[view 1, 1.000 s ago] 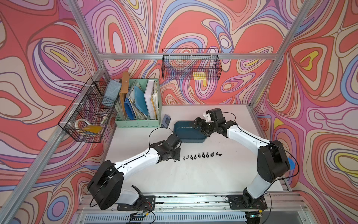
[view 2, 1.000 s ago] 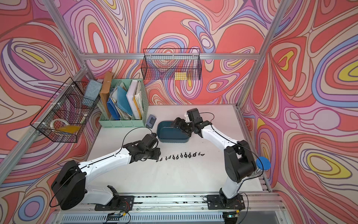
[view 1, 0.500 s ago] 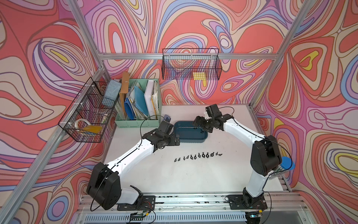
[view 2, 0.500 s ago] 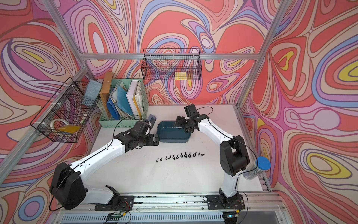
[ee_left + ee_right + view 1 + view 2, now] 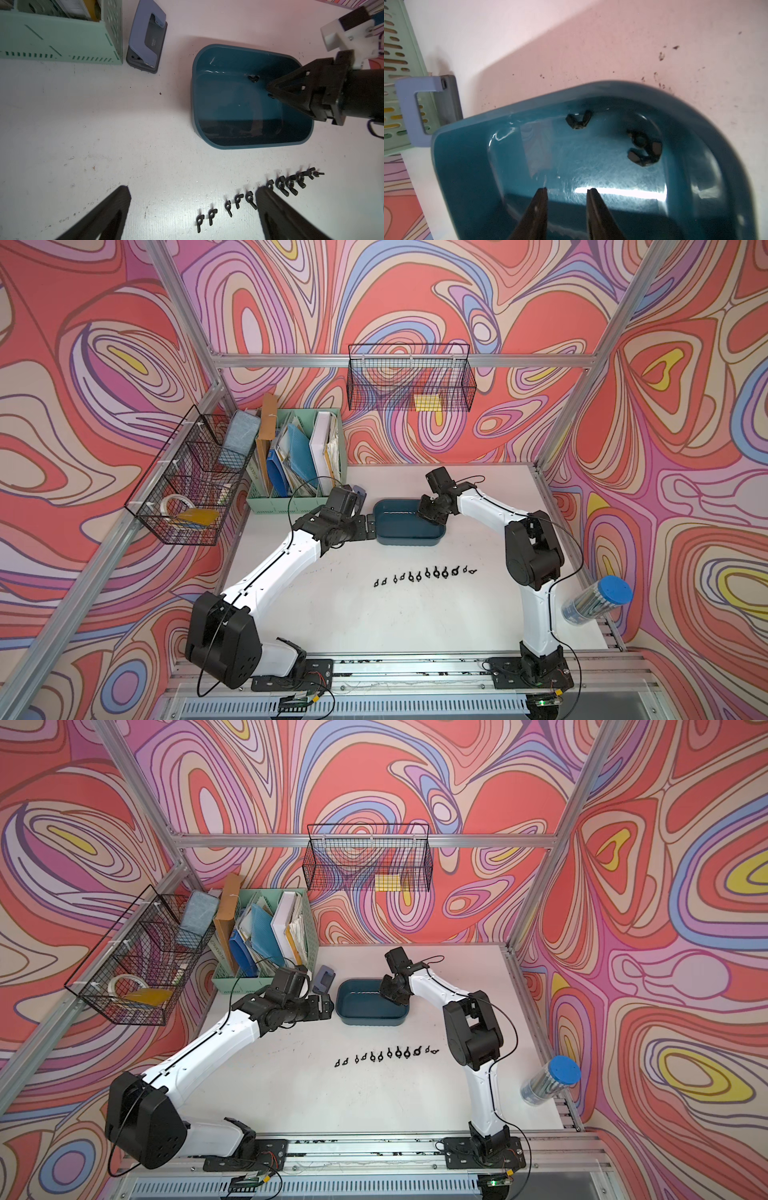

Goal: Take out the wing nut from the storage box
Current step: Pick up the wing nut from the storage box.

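Seemingly empty, right pincer (image 5: pixel 568 189) inside storage box (image 5: pixel 467 166)

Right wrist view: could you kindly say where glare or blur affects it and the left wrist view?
Right wrist view: a bright glare band crosses the floor of the storage box beyond the tips of the right gripper; the wing nuts look soft. Left wrist view: the fingers of the left gripper are blurred, the storage box sharp.

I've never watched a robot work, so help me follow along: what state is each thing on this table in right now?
Storage box: upright, open-topped.
Wing nuts inside: loose on its floor, none gripped.
Right gripper: tips inside the storage box, partly open, empty.
Left gripper: wide open, empty.
Row of wing nuts: lined up on the table.
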Available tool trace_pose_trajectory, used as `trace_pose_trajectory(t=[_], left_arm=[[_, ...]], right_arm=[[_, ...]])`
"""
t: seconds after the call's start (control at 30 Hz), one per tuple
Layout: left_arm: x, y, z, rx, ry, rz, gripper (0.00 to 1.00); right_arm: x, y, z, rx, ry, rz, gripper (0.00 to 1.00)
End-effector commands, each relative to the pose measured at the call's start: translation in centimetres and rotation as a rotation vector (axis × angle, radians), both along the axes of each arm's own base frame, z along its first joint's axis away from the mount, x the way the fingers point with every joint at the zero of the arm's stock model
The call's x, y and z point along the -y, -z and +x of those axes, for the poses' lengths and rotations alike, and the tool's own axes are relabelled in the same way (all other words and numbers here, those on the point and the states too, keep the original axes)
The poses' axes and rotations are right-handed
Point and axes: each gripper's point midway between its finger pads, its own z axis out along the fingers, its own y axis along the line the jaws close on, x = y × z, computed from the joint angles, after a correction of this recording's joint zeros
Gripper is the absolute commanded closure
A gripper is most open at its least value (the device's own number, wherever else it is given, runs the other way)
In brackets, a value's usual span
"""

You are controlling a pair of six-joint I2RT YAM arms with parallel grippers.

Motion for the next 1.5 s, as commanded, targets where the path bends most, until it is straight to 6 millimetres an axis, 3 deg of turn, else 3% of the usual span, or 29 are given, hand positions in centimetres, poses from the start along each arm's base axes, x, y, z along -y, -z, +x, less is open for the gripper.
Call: trace_pose_trajectory(t=[0.0,0.63,1.0,1.1,1.27,1.47], left_arm=[[-0.3,-0.1,0.2,-0.008,0.021,0.018,0.01],[-0.1,-0.1,0.7,-0.027,0.042,0.007,0.01],[-0.3,-0.1,0.9,-0.029,0.038,0.007,0.01],[-0.4,0.0,1.0,-0.03,0.036,0.006,0.01],[-0.4,0.0,0.9,-0.03,0.037,0.006,0.01],[-0.7,0.0,0.9,-0.032,0.026,0.012,0.01]], right_arm=[[0.2,0.7,1.8,-0.005,0.126,0.026,0.69],[1.0,3.3,4.1,-0.022,0.319,0.054,0.76],[1.1,4.8,3.6,-0.074,0.326,0.05,0.76],[1.0,5.1,3.5,-0.084,0.326,0.055,0.82],[1.1,4.9,3.3,-0.087,0.316,0.048,0.84],[1.2,4.8,2.9,-0.084,0.305,0.045,0.98]])
